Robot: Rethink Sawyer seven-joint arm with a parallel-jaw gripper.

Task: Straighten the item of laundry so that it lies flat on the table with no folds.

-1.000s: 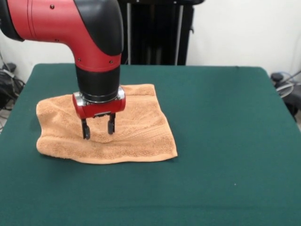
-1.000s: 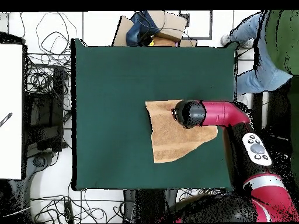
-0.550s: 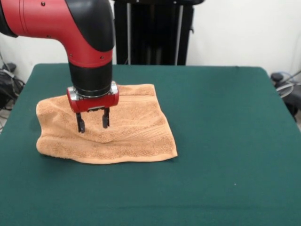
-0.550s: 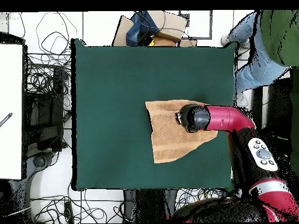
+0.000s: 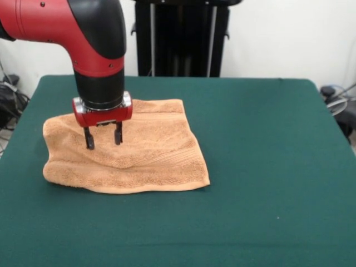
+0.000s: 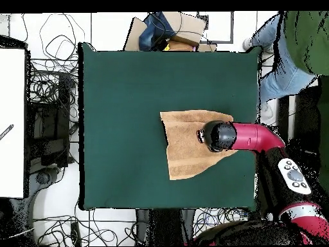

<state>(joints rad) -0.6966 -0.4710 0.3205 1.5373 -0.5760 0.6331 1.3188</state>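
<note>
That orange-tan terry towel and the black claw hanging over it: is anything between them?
Nothing. In the front view the open gripper hangs just above the orange-tan terry towel, with only air between.

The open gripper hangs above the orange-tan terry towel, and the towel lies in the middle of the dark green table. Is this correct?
Not quite. The orange-tan terry towel lies toward one side of the dark green table, not in the middle, as the overhead view shows. The open gripper does hang above it.
</note>
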